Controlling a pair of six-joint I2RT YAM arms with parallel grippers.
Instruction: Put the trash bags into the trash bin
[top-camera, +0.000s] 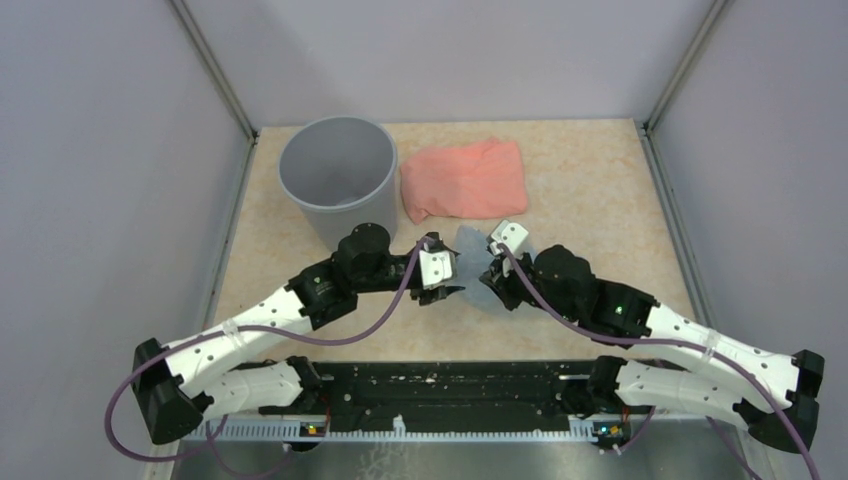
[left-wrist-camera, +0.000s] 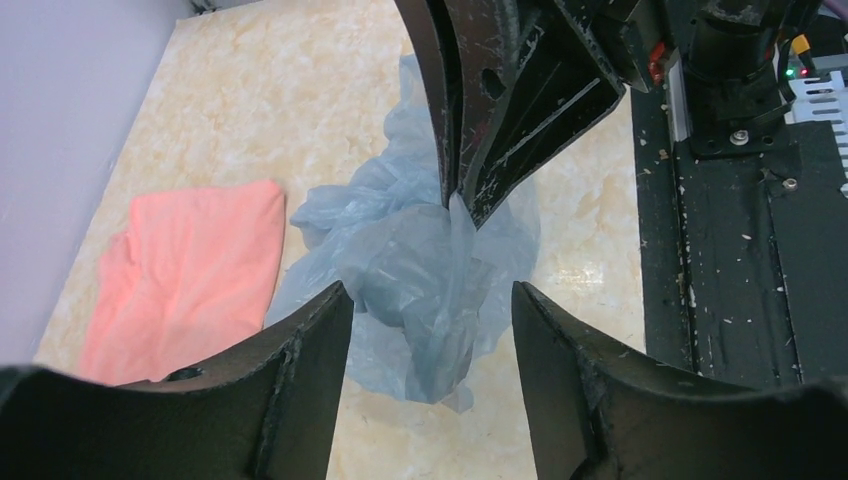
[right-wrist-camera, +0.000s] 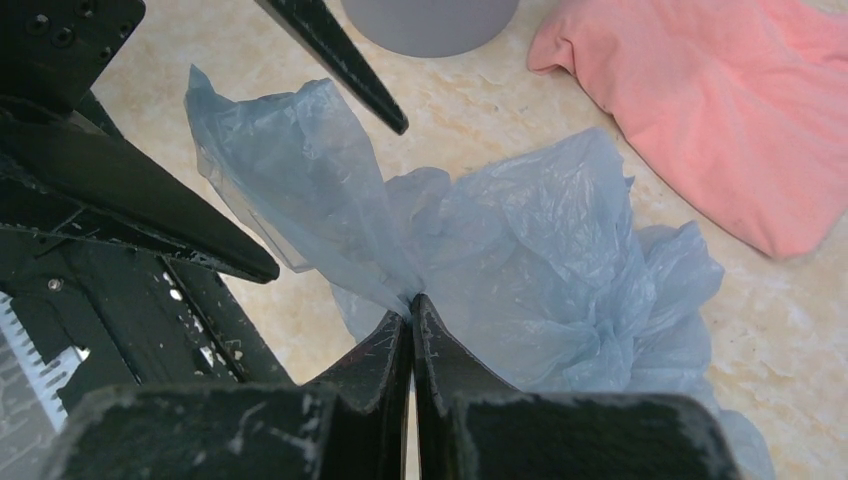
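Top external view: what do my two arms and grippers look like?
The left arm and right arm have white perforated link shells and black joint housings. A purple cable trails along each. The left gripper and right gripper have black tapered fingers, scuffed pale. A green light shows on the right arm.

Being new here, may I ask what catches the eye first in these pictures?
A crumpled pale-blue bag sits near mid-table, pinched by the shut right gripper, the open left gripper facing it. Behind it, the grey bin stands far left with a salmon-pink cloth beside it.
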